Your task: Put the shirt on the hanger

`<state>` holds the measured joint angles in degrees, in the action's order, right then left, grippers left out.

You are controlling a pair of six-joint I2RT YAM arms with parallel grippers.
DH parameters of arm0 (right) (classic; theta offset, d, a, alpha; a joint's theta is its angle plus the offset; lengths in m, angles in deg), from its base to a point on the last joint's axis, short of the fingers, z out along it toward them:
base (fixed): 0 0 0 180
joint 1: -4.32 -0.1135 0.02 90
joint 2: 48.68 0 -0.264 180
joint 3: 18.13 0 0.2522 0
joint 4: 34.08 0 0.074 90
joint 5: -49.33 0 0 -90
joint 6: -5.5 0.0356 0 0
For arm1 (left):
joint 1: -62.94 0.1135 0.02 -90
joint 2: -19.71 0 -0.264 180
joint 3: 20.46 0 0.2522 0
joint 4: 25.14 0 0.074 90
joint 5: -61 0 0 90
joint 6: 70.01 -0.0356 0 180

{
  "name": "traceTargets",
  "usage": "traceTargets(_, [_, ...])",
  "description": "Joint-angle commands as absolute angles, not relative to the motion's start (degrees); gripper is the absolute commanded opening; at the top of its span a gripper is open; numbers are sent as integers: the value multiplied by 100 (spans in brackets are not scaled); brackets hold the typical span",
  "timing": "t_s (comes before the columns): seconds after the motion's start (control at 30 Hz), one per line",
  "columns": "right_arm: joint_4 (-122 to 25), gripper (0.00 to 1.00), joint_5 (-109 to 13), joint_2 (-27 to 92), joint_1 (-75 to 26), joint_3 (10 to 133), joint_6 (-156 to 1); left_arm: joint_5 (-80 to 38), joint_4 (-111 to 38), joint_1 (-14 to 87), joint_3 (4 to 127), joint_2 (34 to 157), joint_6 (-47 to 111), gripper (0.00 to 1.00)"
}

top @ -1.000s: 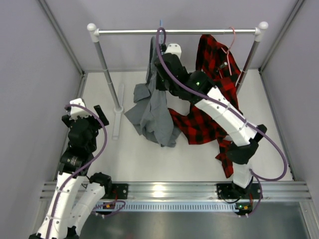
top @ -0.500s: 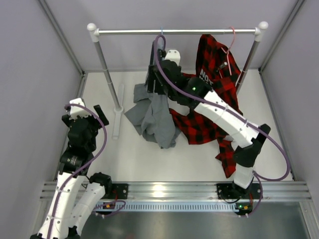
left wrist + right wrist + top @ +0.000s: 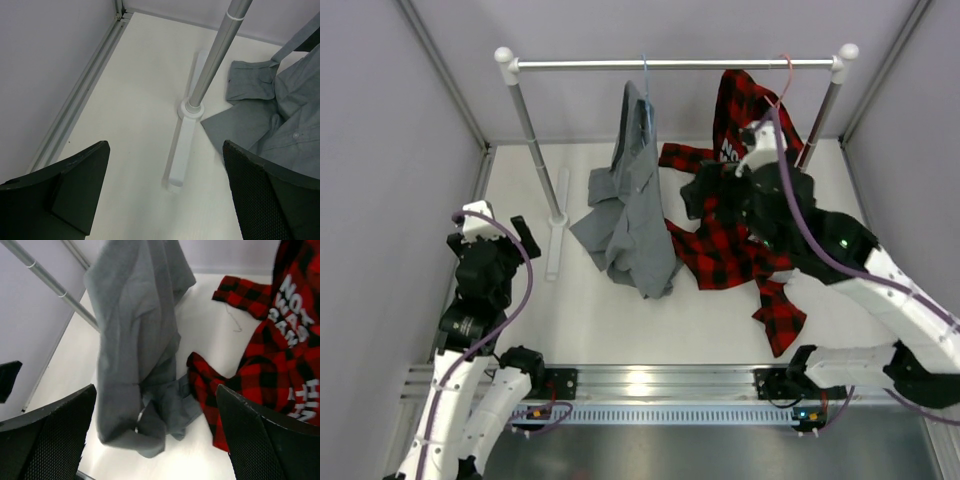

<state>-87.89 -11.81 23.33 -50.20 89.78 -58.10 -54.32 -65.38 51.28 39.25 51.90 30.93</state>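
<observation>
The grey shirt (image 3: 632,190) hangs from the light-blue hanger (image 3: 644,68), whose hook sits on the rail. Its lower part and sleeves lie bunched on the floor. In the right wrist view the shirt (image 3: 135,335) drapes down in front of my right gripper (image 3: 155,390), which is open with nothing between its fingers. From above, the right gripper (image 3: 705,200) hovers to the right of the shirt, apart from it, over the plaid cloth. My left gripper (image 3: 490,232) is open at the far left, near the rack's left post; its view shows the shirt (image 3: 280,115) beyond the open left gripper (image 3: 165,145).
A red-and-black plaid shirt (image 3: 730,245) hangs from a pink hanger (image 3: 786,72) and spreads over the floor. The rack's left post (image 3: 535,140) and white foot (image 3: 557,225) stand close to the left gripper; post (image 3: 210,75) and foot (image 3: 182,145) fill its view. Walls close in on both sides.
My right gripper opened and let go of the shirt's top at the rail, then drew back right and toward the near side. The shirt stays hanging. The left arm barely moved.
</observation>
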Motion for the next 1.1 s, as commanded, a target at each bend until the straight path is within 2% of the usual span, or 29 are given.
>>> traceTargets(0.0, [-8440,100,-1289,1375,-4965,8127,-6287,-5238,-6878,5169,4006,4838,3220,98])
traceTargets(0.07, [-8449,99,-1142,176,-4965,7530,-6532,-4967,-7106,5161,3910,4453,3238,98])
traceTargets(0.13, [-8449,99,-1053,-266,-4965,7307,-6664,-4939,-7142,5161,3918,4302,3247,98])
traceTargets(0.33, [-9458,100,667,-1262,-4965,7078,-6779,-4430,-7879,5161,4383,4011,3256,98])
traceTargets(0.37, [-9547,99,1210,-1316,-4973,7008,-6858,-4403,-7976,5161,4471,3958,3221,98])
traceTargets(0.47, [-9951,99,1829,-1510,-4973,6744,-6851,-4587,-8284,5161,4770,3888,3168,98])
traceTargets(0.63, [-10549,99,1936,-1843,-4965,6489,-6411,-4745,-8531,5161,4990,3782,2983,98])
traceTargets(1.07, [-10699,99,1813,-2161,-4965,6330,-6437,-4333,-8522,5161,5034,3799,2878,98])
